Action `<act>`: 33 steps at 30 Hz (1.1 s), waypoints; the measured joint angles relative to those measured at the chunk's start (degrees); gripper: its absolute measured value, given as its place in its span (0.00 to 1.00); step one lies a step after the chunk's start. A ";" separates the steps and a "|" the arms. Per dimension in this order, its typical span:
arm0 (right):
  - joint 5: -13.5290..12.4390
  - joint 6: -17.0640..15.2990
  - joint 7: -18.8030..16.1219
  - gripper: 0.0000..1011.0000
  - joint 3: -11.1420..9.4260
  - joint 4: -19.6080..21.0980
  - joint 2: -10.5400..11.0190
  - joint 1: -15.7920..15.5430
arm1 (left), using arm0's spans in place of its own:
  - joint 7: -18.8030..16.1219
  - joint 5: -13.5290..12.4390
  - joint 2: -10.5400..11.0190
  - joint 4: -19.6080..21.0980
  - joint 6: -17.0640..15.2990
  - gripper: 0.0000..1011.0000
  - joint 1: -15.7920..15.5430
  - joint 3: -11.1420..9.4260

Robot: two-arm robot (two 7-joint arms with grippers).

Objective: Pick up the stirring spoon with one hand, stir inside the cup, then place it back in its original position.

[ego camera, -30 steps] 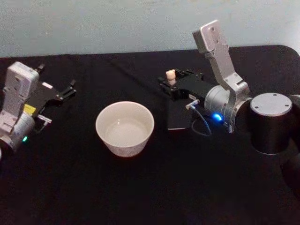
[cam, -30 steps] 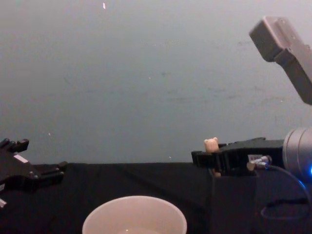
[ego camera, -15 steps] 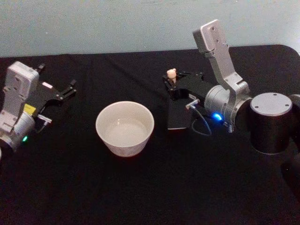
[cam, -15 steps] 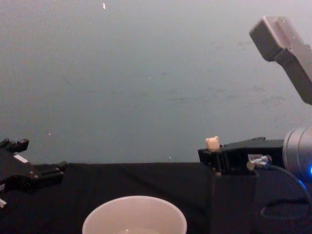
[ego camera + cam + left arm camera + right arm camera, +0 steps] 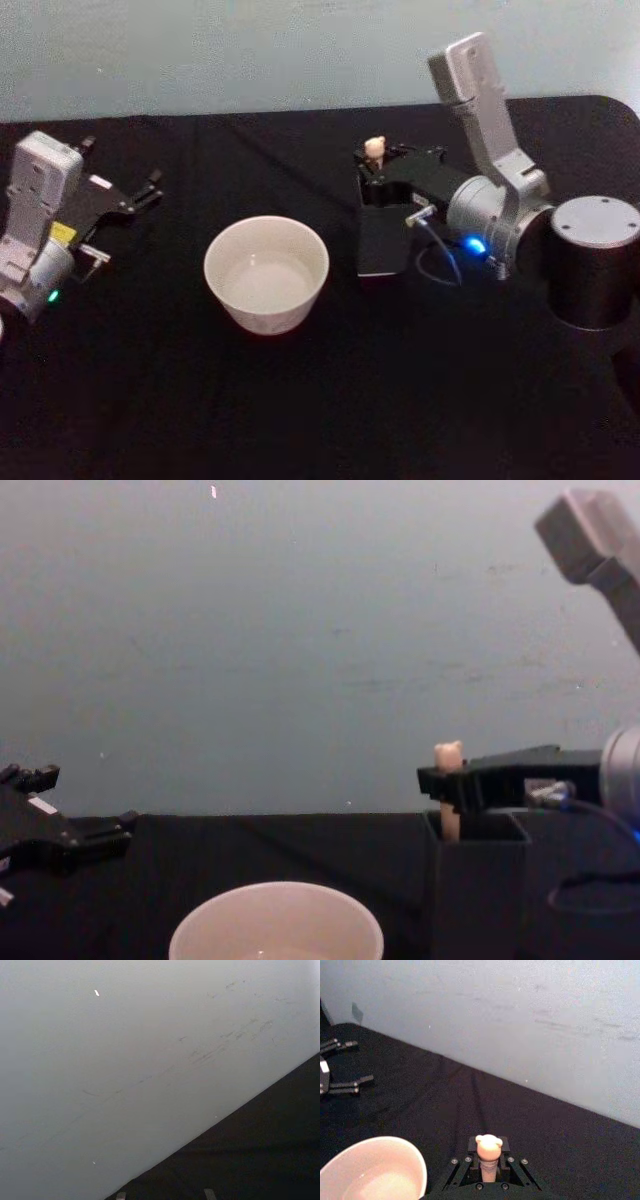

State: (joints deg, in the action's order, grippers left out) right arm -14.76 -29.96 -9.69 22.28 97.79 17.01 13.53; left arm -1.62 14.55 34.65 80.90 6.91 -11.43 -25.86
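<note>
Risen: right gripper (image 5: 372, 166), jaws seemingly clamped on stirring spoon (image 5: 375, 147) over box holder (image 5: 380, 250); left gripper (image 5: 122, 168) parked, spread.

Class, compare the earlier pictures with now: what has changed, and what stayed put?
The right gripper, jaws shut on the slim bear-topped metal stirring spoon, has risen slightly, drawing the spoon partway up from the dark square box holder. The round cream cup, the holder and the parked left gripper stayed put.
</note>
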 joint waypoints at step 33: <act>-7.05 1.92 -4.06 0.22 -8.15 11.41 -1.08 -1.46 | 0.00 0.00 0.00 0.00 0.00 0.99 0.00 0.00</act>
State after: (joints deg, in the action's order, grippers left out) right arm -21.81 -28.05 -13.75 14.13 109.20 15.93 12.07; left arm -1.62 14.55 34.64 80.90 6.91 -11.43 -25.86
